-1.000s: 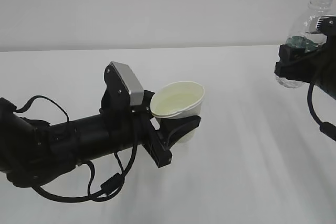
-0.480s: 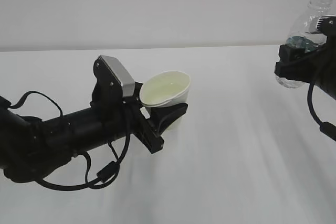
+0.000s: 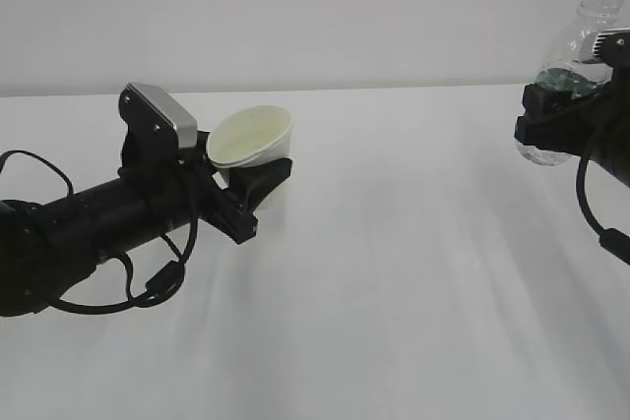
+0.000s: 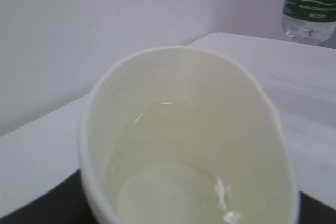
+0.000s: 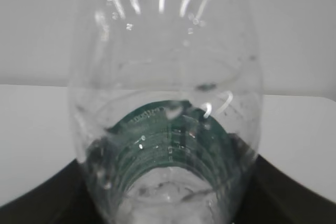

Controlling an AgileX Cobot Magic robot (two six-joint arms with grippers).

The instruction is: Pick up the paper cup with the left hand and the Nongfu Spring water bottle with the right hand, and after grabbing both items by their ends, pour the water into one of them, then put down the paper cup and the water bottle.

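Over a plain white table (image 3: 394,272) backed by a bare pale wall (image 3: 315,7), two black robot arms hold their loads in the air, well apart. The left hand (image 3: 258,187) reaches in low and nearly level from the left edge, a grey box (image 3: 162,117) on its wrist and loose black cables (image 3: 148,287) hanging below; its fingers are clamped around the lower part of the paper cup (image 3: 251,137), which tips slightly with its mouth open to the camera. The left wrist view shows water (image 4: 173,187) pooled in the cup's bottom. At the far right edge the right hand (image 3: 551,110), partly cut off, grips the water bottle (image 3: 581,46) around its green-labelled lower body, neck up and leaning a little. The right wrist view shows the clear bottle beaded with droplets.
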